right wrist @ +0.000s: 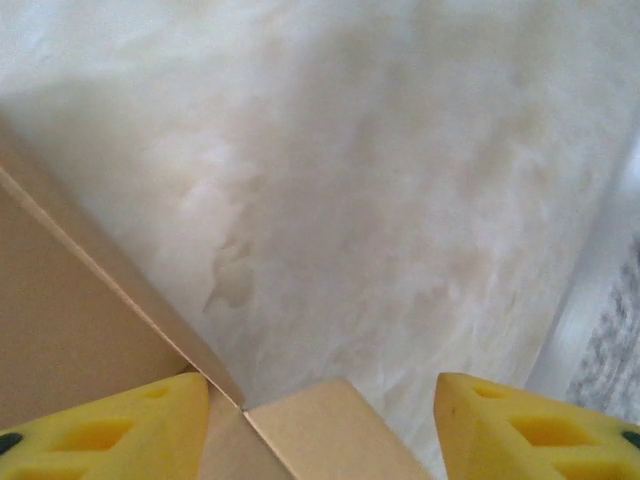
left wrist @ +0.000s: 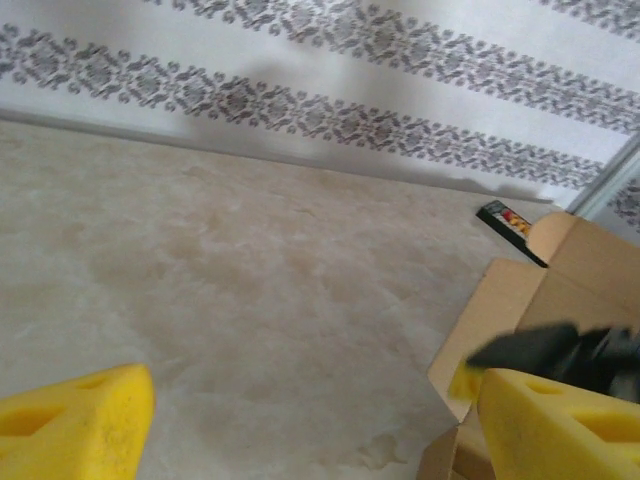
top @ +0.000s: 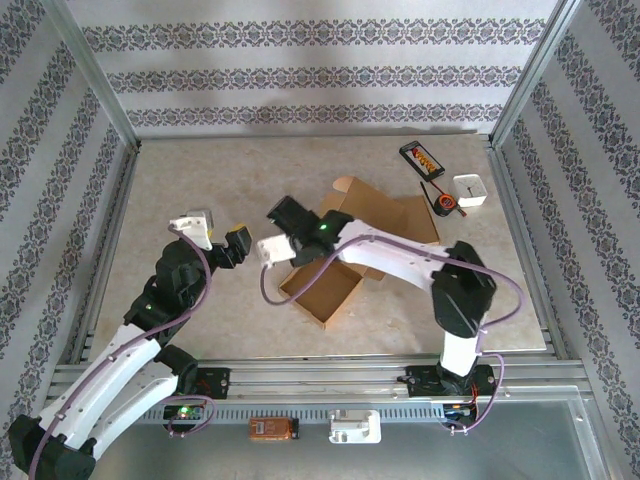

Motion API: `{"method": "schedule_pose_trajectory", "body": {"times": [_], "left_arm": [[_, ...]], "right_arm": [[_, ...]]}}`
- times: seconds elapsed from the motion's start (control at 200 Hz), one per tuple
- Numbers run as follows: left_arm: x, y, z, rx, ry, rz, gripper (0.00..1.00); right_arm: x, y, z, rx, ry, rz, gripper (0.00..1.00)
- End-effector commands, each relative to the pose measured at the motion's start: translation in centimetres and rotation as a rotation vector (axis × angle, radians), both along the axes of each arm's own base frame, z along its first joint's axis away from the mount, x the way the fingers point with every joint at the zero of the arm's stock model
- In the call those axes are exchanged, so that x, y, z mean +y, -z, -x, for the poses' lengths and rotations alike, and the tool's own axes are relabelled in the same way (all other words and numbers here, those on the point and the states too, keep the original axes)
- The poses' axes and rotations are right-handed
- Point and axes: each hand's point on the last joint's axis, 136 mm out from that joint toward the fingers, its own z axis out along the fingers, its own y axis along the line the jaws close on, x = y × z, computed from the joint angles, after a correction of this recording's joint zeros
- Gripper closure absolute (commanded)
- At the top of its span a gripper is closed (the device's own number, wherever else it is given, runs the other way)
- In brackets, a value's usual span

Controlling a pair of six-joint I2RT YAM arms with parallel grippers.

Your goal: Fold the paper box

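Note:
The brown paper box (top: pixel 352 250) lies partly folded mid-table, with its open tray end (top: pixel 320 290) toward the near edge. My right gripper (top: pixel 284 214) reaches over the box's left end. In the right wrist view it (right wrist: pixel 320 425) stands open, a box corner (right wrist: pixel 325 430) lying loose between the yellow pads (right wrist: pixel 105 430) and a box wall (right wrist: pixel 70 320) rising at left. My left gripper (top: pixel 241 244) hovers just left of the box. It (left wrist: pixel 315 420) is open over bare table, and the box (left wrist: pixel 500 310) and the right gripper's dark finger (left wrist: pixel 555 350) show at its right.
At the back right lie a black case with orange parts (top: pixel 422 158), a small white box (top: pixel 470 190) and a small black and red item (top: pixel 443 205). The black case (left wrist: pixel 505 218) sits beyond the box. Metal frame posts and patterned walls enclose the table.

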Motion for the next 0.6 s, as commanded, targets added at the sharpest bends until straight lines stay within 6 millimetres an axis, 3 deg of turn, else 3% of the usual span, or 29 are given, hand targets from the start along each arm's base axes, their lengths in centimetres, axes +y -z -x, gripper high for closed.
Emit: {"method": "schedule_pose_trajectory", "body": {"times": [0.0,0.105,0.175,0.23,0.32,0.39,0.5,0.595], "left_arm": [[-2.1,-1.9,0.7,-0.040,0.144,-0.064,0.16],[-3.8,-2.1,0.9,-0.040,0.250,-0.108,0.16],[-5.5,-1.8,1.3,-0.025,0.352,-0.130,0.16],[-6.8,-1.7,1.5,-0.012,0.434,-0.133,0.16],[-9.0,-1.2,1.8,0.023,0.557,-0.109,0.16],[-10.5,-0.8,2.1,0.043,0.639,-0.072,0.16],[-12.1,0.1,2.1,0.075,0.702,-0.031,0.16],[-13.0,1.0,2.1,0.106,0.729,-0.042,0.16]], "right_arm": [[-0.8,-5.5,-0.6,0.118,0.258,-0.421,0.34],[-3.8,-8.8,-1.7,0.203,0.540,-0.757,0.25],[-7.3,-9.2,-2.5,0.313,0.800,-0.962,0.18],[-10.0,-8.3,-2.7,0.432,1.012,-1.076,0.18],[-14.2,-4.7,-1.7,0.635,1.312,-1.164,0.18],[-16.2,-2.7,-0.5,0.698,1.408,-1.188,0.18],[-19.8,-0.6,0.4,0.653,1.524,-1.197,0.16],[-22.2,-0.1,0.5,0.620,1.579,-1.229,0.06]]}}
